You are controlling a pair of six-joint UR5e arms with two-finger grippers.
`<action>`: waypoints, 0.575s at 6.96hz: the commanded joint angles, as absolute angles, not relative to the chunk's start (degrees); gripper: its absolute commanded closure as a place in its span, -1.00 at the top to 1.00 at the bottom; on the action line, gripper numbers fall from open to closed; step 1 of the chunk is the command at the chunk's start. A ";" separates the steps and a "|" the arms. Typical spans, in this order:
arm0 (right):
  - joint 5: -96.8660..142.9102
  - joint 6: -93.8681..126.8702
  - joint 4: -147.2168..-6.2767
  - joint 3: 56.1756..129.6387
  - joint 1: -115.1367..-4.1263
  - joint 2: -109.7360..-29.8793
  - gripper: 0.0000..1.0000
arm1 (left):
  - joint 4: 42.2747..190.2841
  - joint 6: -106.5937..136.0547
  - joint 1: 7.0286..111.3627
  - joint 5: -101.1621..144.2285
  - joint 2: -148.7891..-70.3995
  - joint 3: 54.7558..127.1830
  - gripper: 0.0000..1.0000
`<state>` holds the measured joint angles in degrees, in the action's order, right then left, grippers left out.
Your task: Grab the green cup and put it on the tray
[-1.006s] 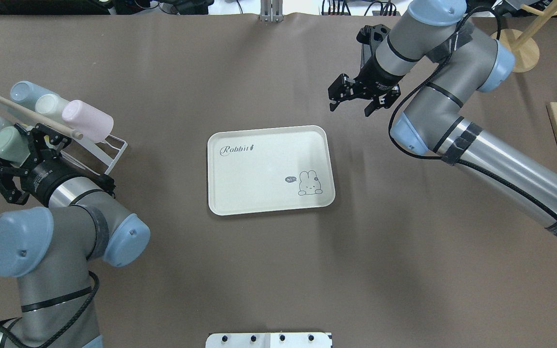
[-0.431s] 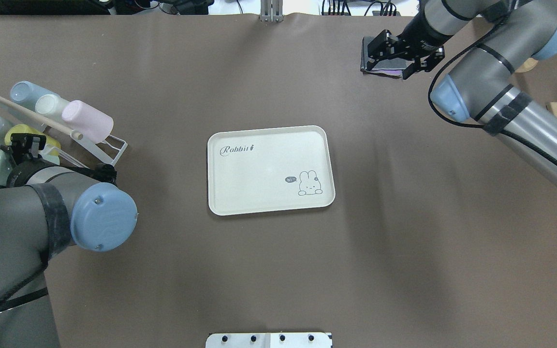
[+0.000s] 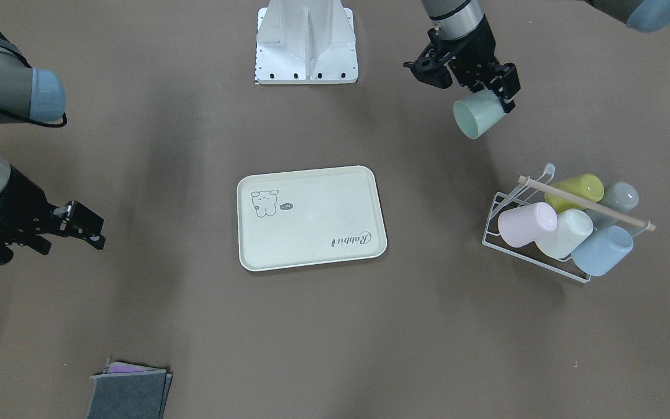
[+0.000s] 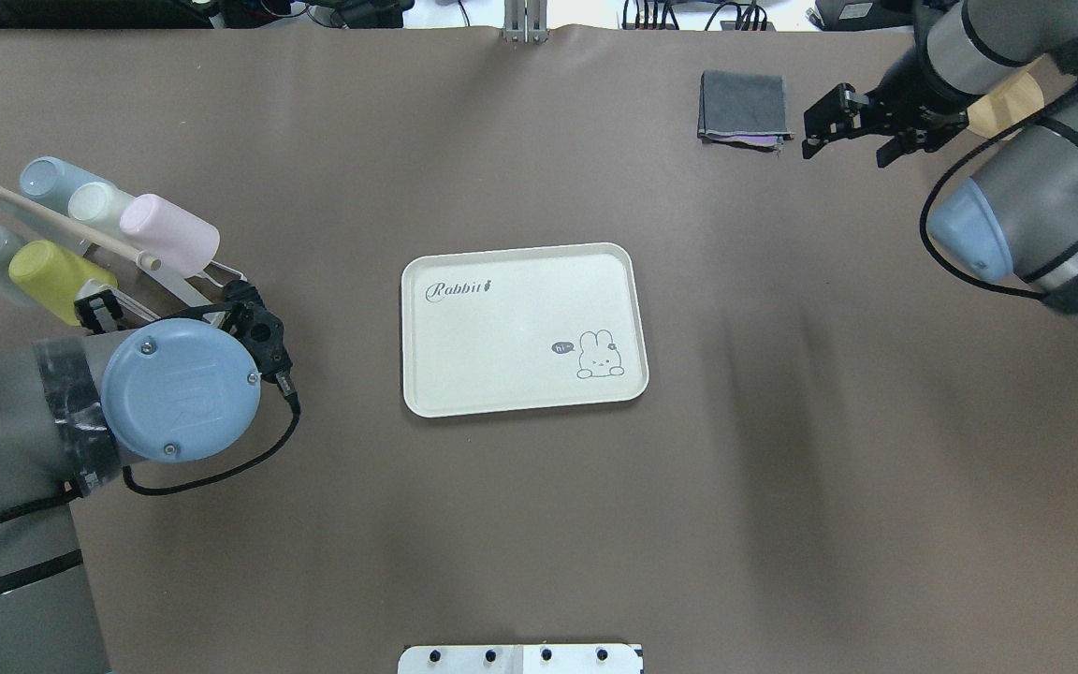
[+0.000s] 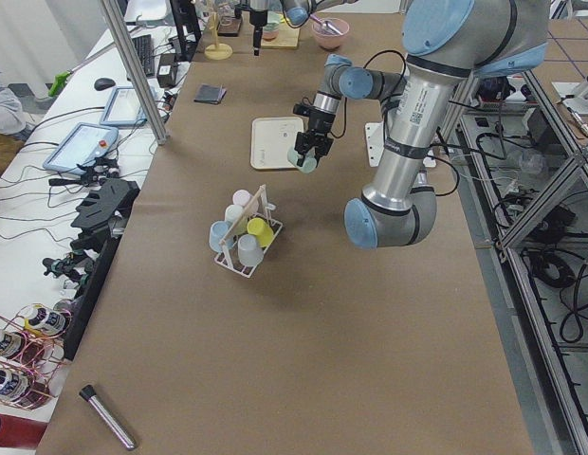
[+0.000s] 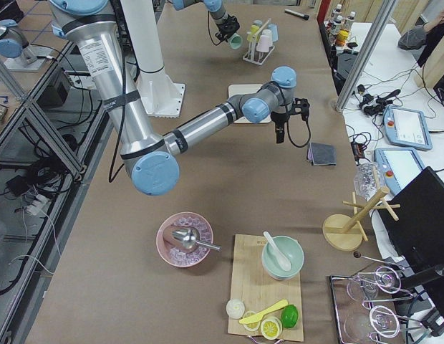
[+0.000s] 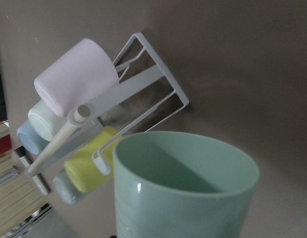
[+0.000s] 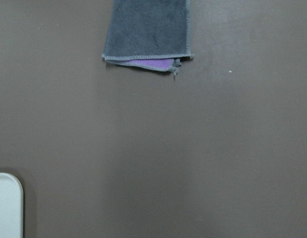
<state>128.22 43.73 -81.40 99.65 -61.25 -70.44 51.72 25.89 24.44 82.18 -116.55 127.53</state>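
Note:
My left gripper (image 3: 489,96) is shut on the green cup (image 3: 477,114), a pale mint tumbler held tilted above the table, between the rack and the robot's base. The cup fills the lower part of the left wrist view (image 7: 185,188). In the overhead view my left wrist hides the cup and most of the gripper. The cream tray (image 4: 502,346) with the rabbit drawing lies flat at the table's middle (image 3: 317,209), well apart from the cup. My right gripper (image 4: 846,154) is open and holds nothing, at the far right side, next to a folded cloth.
A white wire rack (image 3: 544,262) with a wooden rod holds pink (image 3: 527,224), cream, pale blue (image 3: 602,250), grey and yellow-green (image 4: 52,281) cups at my left. A folded grey cloth (image 4: 743,106) lies far right. The mounting plate (image 3: 306,58) sits at the robot's base.
My left gripper has pulled the green cup out of the rack and carried it away toward the base side. My right arm has swung back to the far right, uncovering the grey cloth.

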 commanded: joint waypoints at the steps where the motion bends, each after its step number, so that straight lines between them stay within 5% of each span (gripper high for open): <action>1: 127.62 40.69 -82.88 107.63 -61.52 -79.50 1.00 | 82.29 40.12 24.43 83.94 -114.35 120.81 -0.71; 4: 128.84 27.94 -82.97 110.92 -68.53 -89.88 1.00 | 113.81 46.31 24.00 76.79 -114.52 108.23 -0.71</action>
